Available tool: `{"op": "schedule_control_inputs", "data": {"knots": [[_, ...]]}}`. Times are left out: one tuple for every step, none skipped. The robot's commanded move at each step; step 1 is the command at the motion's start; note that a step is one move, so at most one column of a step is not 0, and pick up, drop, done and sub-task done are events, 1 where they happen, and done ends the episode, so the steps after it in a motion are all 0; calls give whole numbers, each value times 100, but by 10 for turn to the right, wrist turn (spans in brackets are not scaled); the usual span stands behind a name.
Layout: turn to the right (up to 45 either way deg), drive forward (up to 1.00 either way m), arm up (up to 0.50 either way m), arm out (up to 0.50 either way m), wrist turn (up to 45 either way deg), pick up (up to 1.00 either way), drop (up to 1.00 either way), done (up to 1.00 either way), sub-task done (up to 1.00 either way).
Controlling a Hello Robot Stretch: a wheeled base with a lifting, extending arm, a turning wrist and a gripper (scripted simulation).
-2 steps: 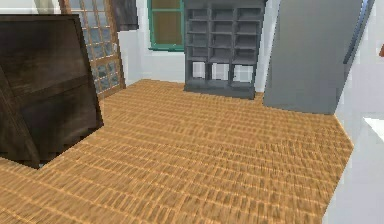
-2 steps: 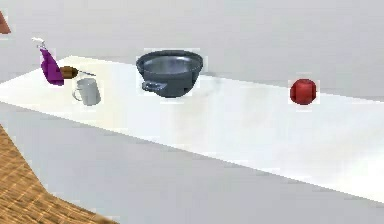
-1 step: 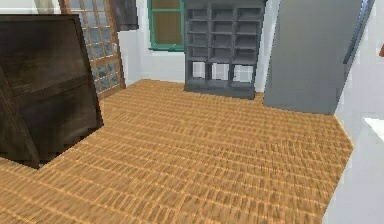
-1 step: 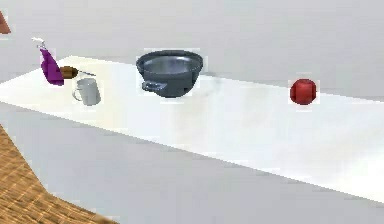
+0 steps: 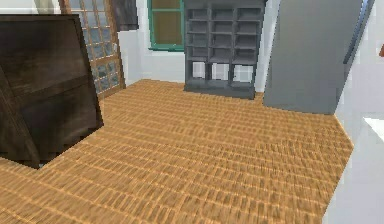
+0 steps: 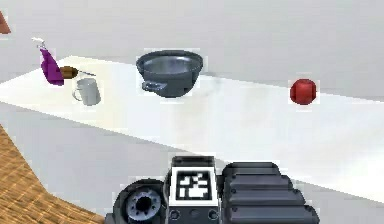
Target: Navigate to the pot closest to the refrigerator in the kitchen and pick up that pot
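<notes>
In the arm side view you have the pot [image 6: 168,72], a grey round vessel with a short handle at its lower left, standing on the white table [image 6: 250,130] near the far wall. The tool [image 6: 140,205] shows as a dark rounded body at the bottom edge, just left of a white marker square [image 6: 195,186]. The pot lies well apart from it, higher in the picture and a little to the right, with bare tabletop between them. You cannot make out the tool's far end, so you cannot tell its grip or whether it holds anything.

Left of the pot stand a white mug [image 6: 86,92] and a purple spray bottle [image 6: 47,62]; a red apple [image 6: 303,92] sits far to its right.

In the forward view, a grey refrigerator [image 5: 310,55] stands across the wooden floor [image 5: 190,150], beside a dark shelf unit [image 5: 222,45].
</notes>
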Motion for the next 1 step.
{"op": "schedule_control_inputs", "data": {"knots": [[0,0,0,48,0,0,0,0,0]]}}
